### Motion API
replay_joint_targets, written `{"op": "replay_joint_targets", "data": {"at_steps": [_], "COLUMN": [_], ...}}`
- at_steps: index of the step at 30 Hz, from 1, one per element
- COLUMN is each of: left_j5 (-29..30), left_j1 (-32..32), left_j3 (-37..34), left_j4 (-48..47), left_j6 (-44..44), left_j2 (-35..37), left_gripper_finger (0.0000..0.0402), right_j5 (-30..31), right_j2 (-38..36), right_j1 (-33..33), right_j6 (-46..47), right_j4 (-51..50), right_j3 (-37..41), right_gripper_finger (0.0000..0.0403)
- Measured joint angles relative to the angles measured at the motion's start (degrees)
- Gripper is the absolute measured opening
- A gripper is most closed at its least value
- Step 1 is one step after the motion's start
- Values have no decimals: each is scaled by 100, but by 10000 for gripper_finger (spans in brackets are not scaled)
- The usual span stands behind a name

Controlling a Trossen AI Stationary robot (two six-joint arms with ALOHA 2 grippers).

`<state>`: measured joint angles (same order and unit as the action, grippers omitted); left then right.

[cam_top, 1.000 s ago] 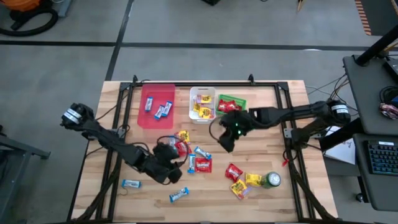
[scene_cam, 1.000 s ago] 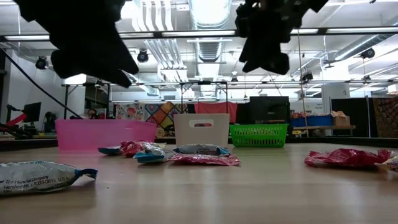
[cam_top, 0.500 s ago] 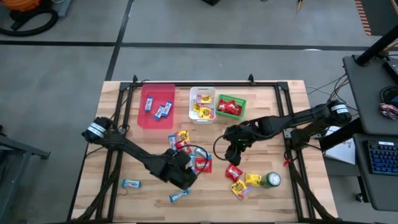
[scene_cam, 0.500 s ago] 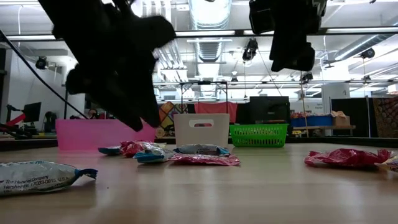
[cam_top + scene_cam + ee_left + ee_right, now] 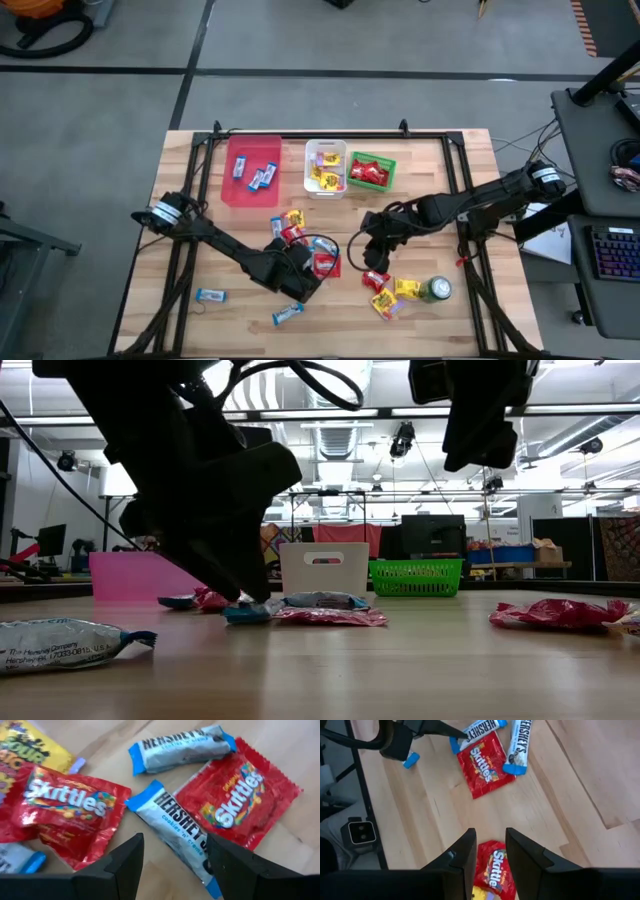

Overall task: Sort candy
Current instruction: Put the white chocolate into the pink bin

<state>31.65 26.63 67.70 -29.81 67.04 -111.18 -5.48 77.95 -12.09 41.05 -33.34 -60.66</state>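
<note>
Left gripper is half open over a Hershey's bar: light, flat, slippery wrapper, so pinch across its narrow middle. Right gripper hangs part-open, empty, above a red Skittles packet.

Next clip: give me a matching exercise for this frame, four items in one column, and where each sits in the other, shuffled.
Items:
1. pink bin
2. white bin
3. green basket
4. green drink can

Places or contents:
A. holds red packets
B. stands on the table's near right part, beside yellow packets
C. holds blue-and-silver bars
D. holds mostly yellow packets

Pairs: 1-C, 2-D, 3-A, 4-B
</note>
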Motion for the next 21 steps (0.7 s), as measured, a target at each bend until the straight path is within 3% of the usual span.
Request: {"op": "replay_joint_targets", "data": {"at_steps": [4, 12, 21], "left_j5": [-49, -400, -715], "left_j1": [-2, 136, 170], "left_j3": [-24, -28, 48], "left_j4": [-96, -1281, -1238], "left_j6": [-258, -244, -198], "left_j2": [-2, 130, 410], "left_gripper_finger": [198, 177, 182], "right_j5": [15, 117, 399], "right_j2": [0, 0, 0], "right_j1": [-12, -42, -42], "right_j6": [12, 14, -119], "right_j4": [-1, -35, -42], "right_j3": [0, 0, 2], "right_gripper_finger": [96, 96, 96]}}
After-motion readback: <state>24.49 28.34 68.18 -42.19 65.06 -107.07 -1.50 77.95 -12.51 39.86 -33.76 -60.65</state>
